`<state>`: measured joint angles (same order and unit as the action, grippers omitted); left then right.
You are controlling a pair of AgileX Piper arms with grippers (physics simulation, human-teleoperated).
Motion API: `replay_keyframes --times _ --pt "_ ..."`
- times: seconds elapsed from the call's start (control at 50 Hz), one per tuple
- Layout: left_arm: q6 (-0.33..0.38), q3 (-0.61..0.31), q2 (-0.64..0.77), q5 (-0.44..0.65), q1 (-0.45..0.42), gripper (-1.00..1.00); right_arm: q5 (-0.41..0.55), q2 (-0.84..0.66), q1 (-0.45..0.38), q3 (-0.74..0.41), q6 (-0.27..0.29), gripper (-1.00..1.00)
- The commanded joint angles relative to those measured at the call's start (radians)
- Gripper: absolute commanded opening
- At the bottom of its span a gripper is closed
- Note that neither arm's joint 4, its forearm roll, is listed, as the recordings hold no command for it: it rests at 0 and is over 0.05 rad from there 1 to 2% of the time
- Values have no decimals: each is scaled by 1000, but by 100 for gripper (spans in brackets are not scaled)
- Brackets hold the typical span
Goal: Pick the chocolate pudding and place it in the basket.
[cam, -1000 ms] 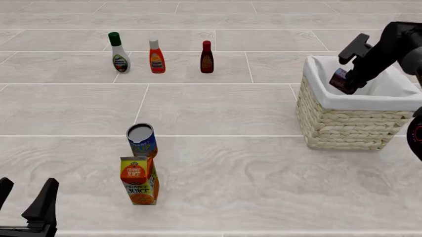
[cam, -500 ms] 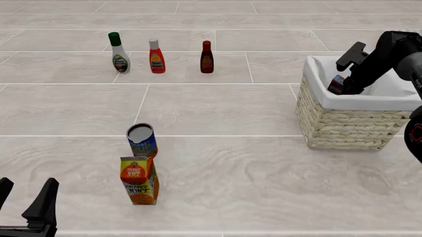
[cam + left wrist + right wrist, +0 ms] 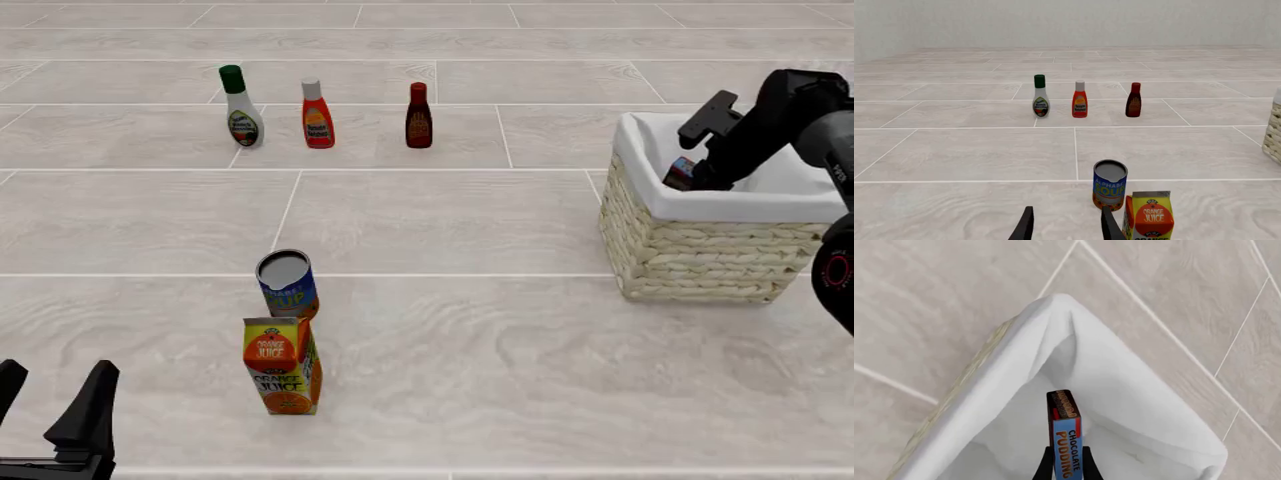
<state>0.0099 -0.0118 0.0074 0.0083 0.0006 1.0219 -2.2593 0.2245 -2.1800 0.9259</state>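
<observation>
Right arm: reaches in from the right edge of the front view, bent at the elbow, its forearm slanting down and leftward into the basket (image 3: 694, 250).
Right gripper (image 3: 690, 172): lowered inside the basket near its left wall; jaws clenched on the chocolate pudding (image 3: 1066, 432), one finger on each broad face of the box.
Chocolate pudding: held upright on its narrow edge within the white cloth lining (image 3: 1054, 330), the blue edge with its lettering facing the wrist camera; in the front view only a small dark part shows above the rim. Whether it touches the basket floor cannot be told.
Basket: cream wicker, standing at the right of the worktop (image 3: 441, 220), the lining folded over its rim.
Left arm: low at the near left corner of the front view.
Left gripper (image 3: 1063, 227): jaws released, the two dark fingers apart with nothing between them, pointing toward the far side of the worktop.
Orange juice carton (image 3: 282, 365): upright, near the left gripper.
Blue can (image 3: 287, 284): just behind the carton.
Three bottles (image 3: 316, 114): in a row at the far side, well apart from both arms.
</observation>
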Motion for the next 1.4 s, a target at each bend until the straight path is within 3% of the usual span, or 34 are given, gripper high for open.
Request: replay_keyframes --times 0.02,0.68,1.4 --pt "-2 3 -2 -3 0 100 2 -7 -2 -27 -18 100" --pt "-2 3 -2 -3 0 100 -9 52 6 18 -12 100" --pt "-2 3 -2 -2 1 100 -65 411 -2 339 -12 100"
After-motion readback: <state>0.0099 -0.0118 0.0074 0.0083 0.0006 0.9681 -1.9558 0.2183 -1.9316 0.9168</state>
